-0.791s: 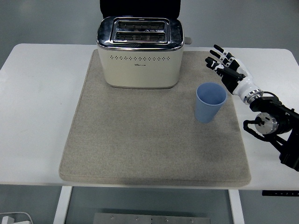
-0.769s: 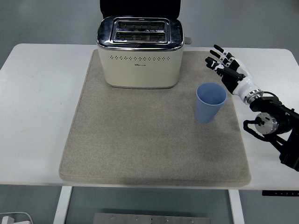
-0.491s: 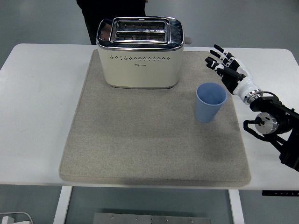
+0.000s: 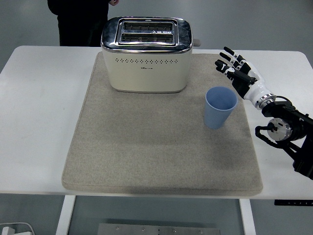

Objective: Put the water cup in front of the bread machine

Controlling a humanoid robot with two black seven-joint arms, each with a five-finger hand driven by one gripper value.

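Note:
A light blue water cup (image 4: 220, 107) stands upright on the right side of the beige mat (image 4: 146, 147), to the right of and nearer than the cream bread machine (image 4: 145, 55). The bread machine sits at the mat's far edge, slots facing up. My right hand (image 4: 234, 69) hovers just right of and beyond the cup, fingers spread and holding nothing, apart from the cup. My left arm does not show.
A person in dark clothes (image 4: 80, 22) stands behind the table's far left. The white table (image 4: 39, 122) shows bare on both sides of the mat. The mat in front of the bread machine carries nothing.
The person behind the table has moved from behind the bread machine to the left. My right hand and the cup have stayed put.

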